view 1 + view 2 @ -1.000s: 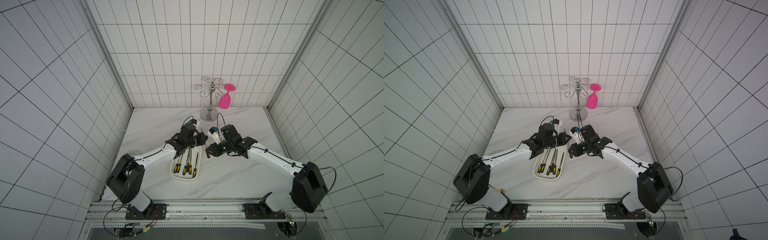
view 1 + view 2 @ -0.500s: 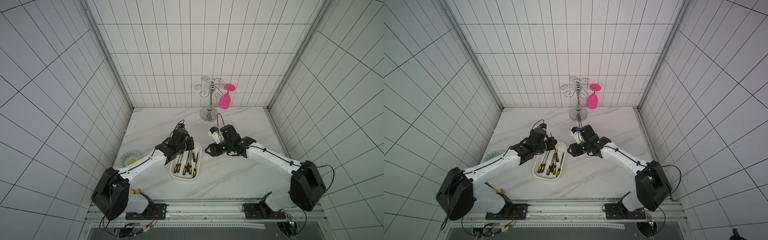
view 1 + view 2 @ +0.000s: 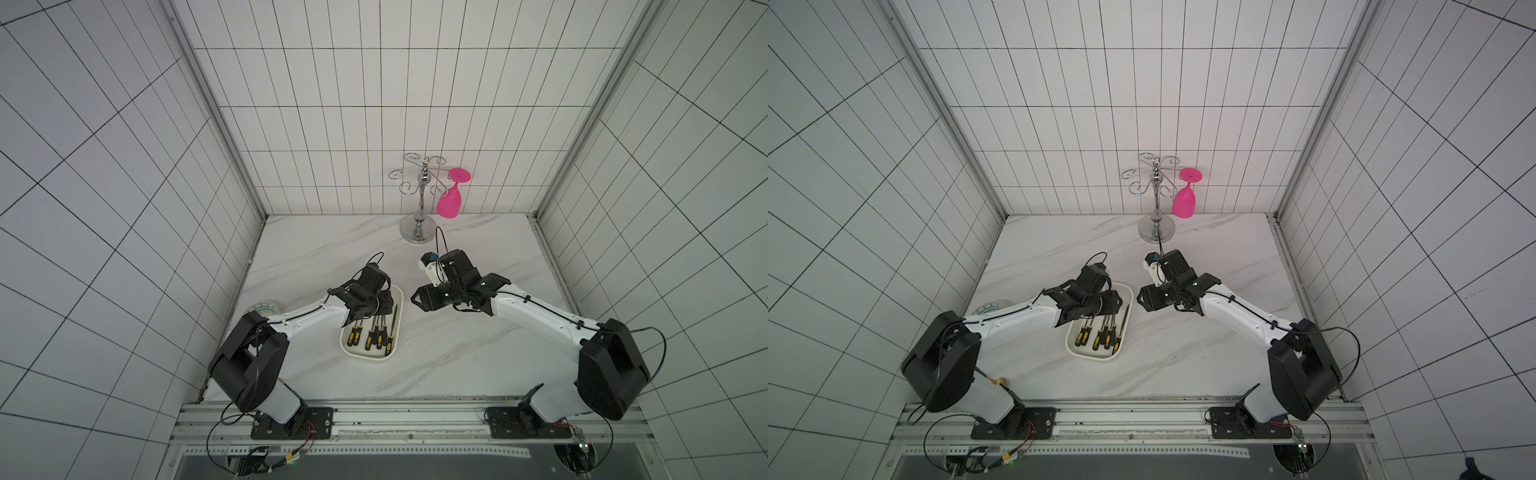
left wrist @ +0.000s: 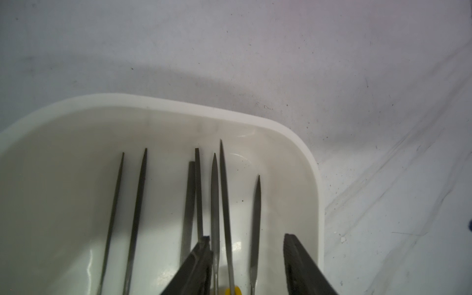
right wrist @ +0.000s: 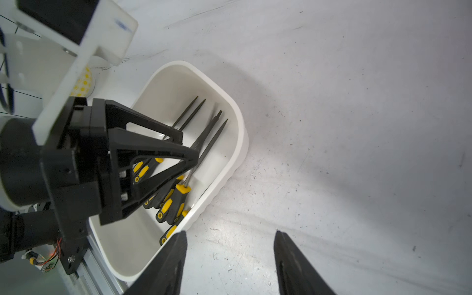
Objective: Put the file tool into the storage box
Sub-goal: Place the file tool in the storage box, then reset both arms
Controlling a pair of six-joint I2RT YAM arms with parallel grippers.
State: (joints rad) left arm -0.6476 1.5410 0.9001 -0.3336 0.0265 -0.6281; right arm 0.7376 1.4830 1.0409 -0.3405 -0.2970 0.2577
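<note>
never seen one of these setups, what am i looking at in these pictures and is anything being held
These are two robot arms bolted to a rail at the edge of a marble table, each ending in a two-fingered gripper. The two wide pictures come from two cameras overhead; the two close ones come from small cameras on the arms' wrists. On the table are a white tray with several files with black and yellow handles lying in it, a small patterned plate and a metal rack with a pink glass hanging upside down. The left gripper hangs over the tray with its jaws apart, holding nothing. The right gripper is beside the tray, also open and empty.
</note>
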